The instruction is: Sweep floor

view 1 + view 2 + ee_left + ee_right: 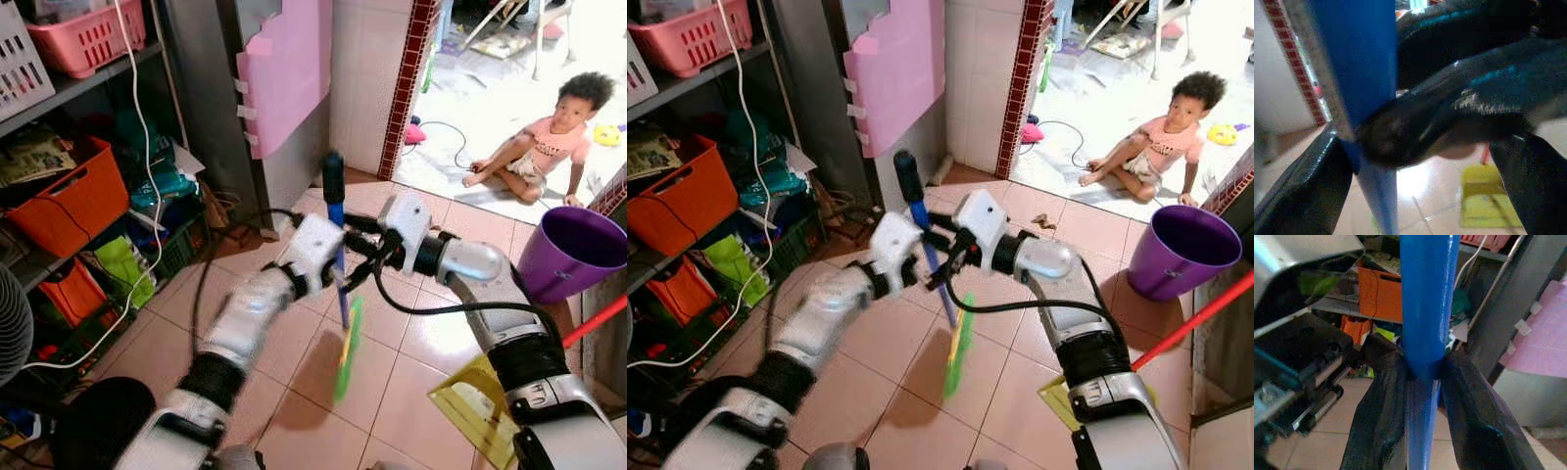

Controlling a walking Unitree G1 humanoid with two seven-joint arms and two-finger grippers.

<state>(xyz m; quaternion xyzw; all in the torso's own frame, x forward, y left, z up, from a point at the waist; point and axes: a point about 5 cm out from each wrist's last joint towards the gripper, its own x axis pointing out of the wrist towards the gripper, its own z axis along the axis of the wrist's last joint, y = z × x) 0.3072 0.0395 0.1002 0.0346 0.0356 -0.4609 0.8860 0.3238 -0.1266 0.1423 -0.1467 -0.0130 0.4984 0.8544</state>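
Observation:
I hold a broom upright before me by its blue handle [338, 257], which has a black cap on top and green bristles [346, 350] hanging just above the tiled floor. My left gripper [334, 257] and my right gripper [349, 247] are both shut on the handle at about the same height, from opposite sides. In the right wrist view the blue handle [1422, 308] sits clamped between the two black fingers [1376, 396]. In the left wrist view the handle [1359, 73] is pinched by the left fingers [1317, 186]. A yellow dustpan [480, 406] lies on the tiles at my right.
A child [549, 142] sits on the floor beyond the doorway, far right. A purple bucket [573, 253] stands at the right, a red stick [595, 320] beside it. Shelves with an orange bin [71, 201] and clutter line the left. A pink foam panel [284, 73] is taped to the grey cabinet ahead.

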